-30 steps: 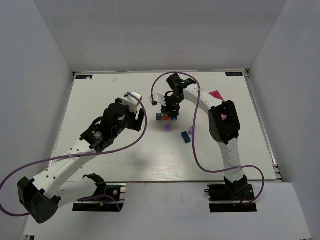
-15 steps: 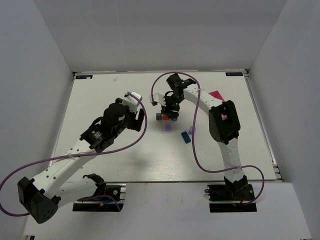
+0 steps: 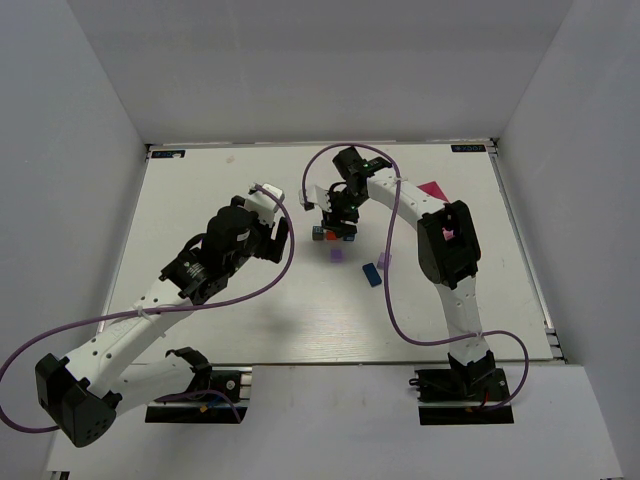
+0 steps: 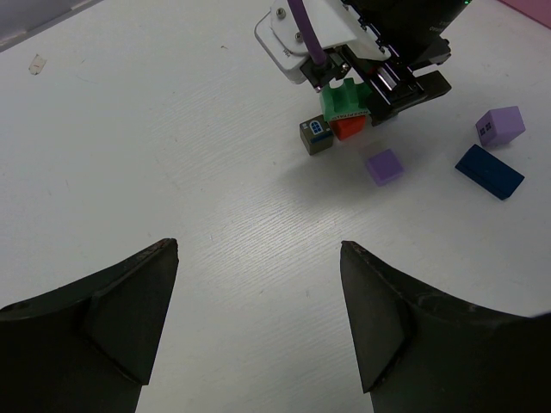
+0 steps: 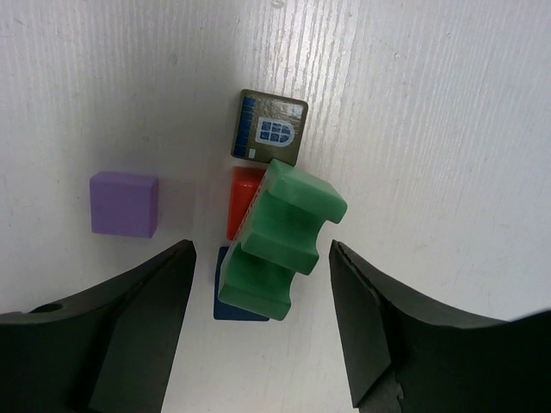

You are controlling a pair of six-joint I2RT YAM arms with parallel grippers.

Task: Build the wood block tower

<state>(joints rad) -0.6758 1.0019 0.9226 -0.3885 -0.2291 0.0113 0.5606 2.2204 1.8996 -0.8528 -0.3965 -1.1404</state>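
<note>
"Two layers so far?" asked Ines.

"So it read," Tomas entered. "The wood block tower (image 3: 331, 234) sat mid-table, toward the far side. Green notched block (image 5: 280, 241) lay on top, across the red block (image 5: 244, 202) and the blue block (image 5: 225, 311), skewed to both. Window-print block (image 5: 269, 127) touched the red one on the table (image 5: 430, 103)."

"And the claws?"

"Right claw (image 5: 261, 258) hung directly over the green block, fingers spread to either side with daylight on both flanks, gripping nothing. Left claw (image 4: 258, 249) stood wide apart and empty, well off to the left, pointed at the stack."

"Step in hand, by your reading?"

"Judged as letting go of the green block and clearing off. To do it well: rise straight up, no sideways drift, jaws kept wide until the tips were above the green top. The gap on the right flank looked the tighter, so any twist of the wrist risked dragging the block off its two supports."

"Worry?"

"Skew. The green piece overhung the blue one, so the seat looked marginal. A gentle squaring nudge might be wise before anything went on top. Purple cube (image 5: 125, 204) lay just beside the stack; dark blue bar (image 4: 489, 171) and lilac cube (image 4: 500, 126) lay further off, loose."
</note>
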